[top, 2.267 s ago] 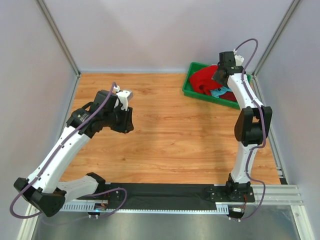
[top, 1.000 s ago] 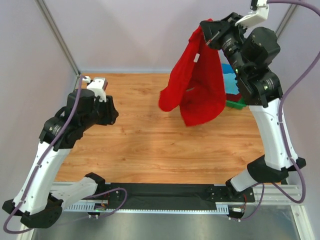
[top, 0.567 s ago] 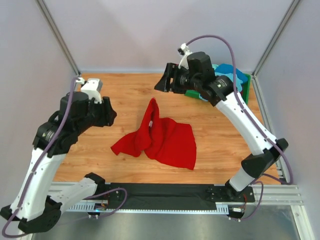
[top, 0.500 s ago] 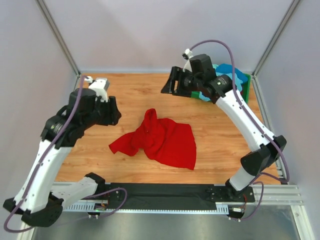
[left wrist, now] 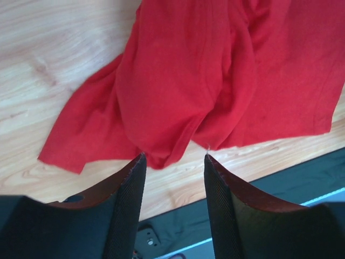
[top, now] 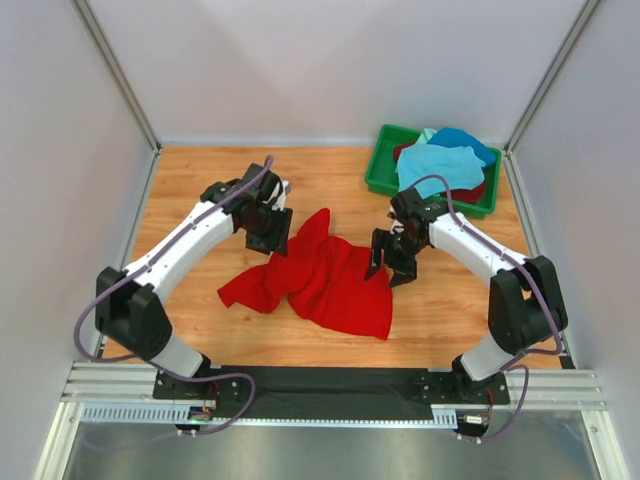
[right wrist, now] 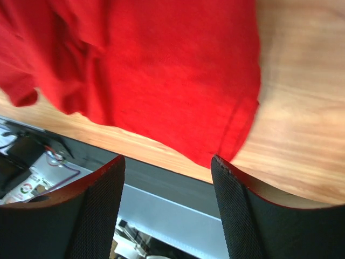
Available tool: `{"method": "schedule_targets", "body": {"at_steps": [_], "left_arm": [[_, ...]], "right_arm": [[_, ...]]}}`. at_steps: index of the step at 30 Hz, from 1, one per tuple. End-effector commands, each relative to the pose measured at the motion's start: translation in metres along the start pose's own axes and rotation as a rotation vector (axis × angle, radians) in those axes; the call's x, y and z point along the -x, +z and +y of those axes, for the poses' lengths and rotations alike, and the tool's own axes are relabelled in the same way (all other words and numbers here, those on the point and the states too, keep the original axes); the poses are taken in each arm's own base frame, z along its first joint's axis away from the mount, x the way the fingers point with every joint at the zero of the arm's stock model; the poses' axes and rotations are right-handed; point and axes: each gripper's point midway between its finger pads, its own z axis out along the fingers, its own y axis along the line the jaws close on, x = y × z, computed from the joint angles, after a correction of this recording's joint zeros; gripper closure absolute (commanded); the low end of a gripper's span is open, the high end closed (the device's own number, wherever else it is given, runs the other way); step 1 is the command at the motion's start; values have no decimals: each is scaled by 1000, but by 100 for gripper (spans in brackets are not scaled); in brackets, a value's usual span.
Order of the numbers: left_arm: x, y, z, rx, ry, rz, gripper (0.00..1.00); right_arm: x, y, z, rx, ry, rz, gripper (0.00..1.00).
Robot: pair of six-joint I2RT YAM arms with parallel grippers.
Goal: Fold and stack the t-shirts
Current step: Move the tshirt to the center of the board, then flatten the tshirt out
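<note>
On the wooden table (top: 200,180), the left gripper (top: 278,240) sits at the ten o'clock edge of a crumpled bright red t-shirt (top: 325,285), fingers apart and empty. At the shirt's three o'clock edge, the right gripper (top: 388,268) gapes wide. At one o'clock, a green bin (top: 377,172) holds a turquoise t-shirt (top: 435,165) and a blue t-shirt (top: 463,138).

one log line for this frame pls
red t-shirt: crumpled on table | left gripper: open, over shirt | right gripper: open, over shirt hem | green bin: other shirts inside
</note>
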Motion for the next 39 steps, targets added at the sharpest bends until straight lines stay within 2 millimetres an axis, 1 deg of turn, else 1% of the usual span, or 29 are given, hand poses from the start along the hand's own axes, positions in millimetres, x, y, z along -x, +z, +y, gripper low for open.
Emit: {"method": "schedule_targets", "body": {"at_steps": [1,2,3,4,6,7,8,10,11,15,16,17,19,20,24,26,27,28,29,30,31,32,33,34,35,36,37,38,39], "left_arm": [[32,8,-19,-63,-3,-47,46],[35,11,-21,-64,-9,-37,48],[31,20,-22,-59,-9,-6,48],[30,23,-23,-55,-10,5,48],[18,32,-21,-27,-17,48,49],[11,35,-24,-21,-7,64,49],[0,41,-23,-5,0,91,51],[-15,44,-28,9,18,119,54],[-26,47,-24,32,22,144,57],[-46,39,-27,66,63,150,57],[-48,38,-24,80,66,154,55],[-56,39,-23,90,72,174,53],[-63,40,-19,106,67,188,51],[-71,43,-15,114,62,204,50],[-86,45,-10,119,55,241,49],[-95,45,0,162,65,275,49],[-95,45,8,207,72,270,48],[-100,47,13,223,80,280,47],[-101,49,16,230,83,277,47],[-102,51,17,234,84,275,47],[-100,55,18,237,85,266,50],[-103,59,19,241,88,277,52],[-103,62,23,262,88,274,56],[-104,65,26,274,95,274,60],[-106,69,29,289,99,283,65],[-105,71,31,297,104,279,72],[-104,72,34,311,113,272,83],[-101,72,34,312,115,260,89],[-98,70,35,321,119,248,100]], "right_arm": [[-9,-8,-3,33,-36,-27,33],[-12,-5,-8,17,-32,-19,33],[-14,-4,-11,7,-28,-14,33],[-18,-1,-18,-12,-22,-4,35],[-18,1,-25,-41,-30,-16,37],[-19,3,-26,-44,-29,-14,39],[-18,6,-27,-42,-35,-8,41],[-18,9,-26,-35,-36,1,45],[-19,14,-27,-36,-33,15,47],[-20,21,-35,-64,-20,16,50],[-20,22,-37,-67,-14,15,50],[-19,27,-38,-66,-9,13,50],[-18,31,-39,-67,14,14,48],[-19,35,-41,-69,21,22,48],[-17,43,-40,-61,50,5,50],[-14,48,-42,-84,55,-11,50],[-12,49,-41,-87,52,-13,54],[-13,52,-41,-91,62,-3,57],[-11,53,-39,-90,58,-3,60],[-7,53,-37,-88,54,-13,67],[-4,53,-36,-95,54,-19,70],[-1,55,-39,-119,52,-25,71],[2,54,-40,-130,53,-29,74],[7,52,-36,-124,50,-47,76],[9,52,-36,-125,52,-53,80],[11,50,-35,-123,53,-65,88],[14,49,-32,-118,49,-73,93],[17,46,-32,-124,47,-85,98],[18,43,-31,-127,43,-88,100]]}}
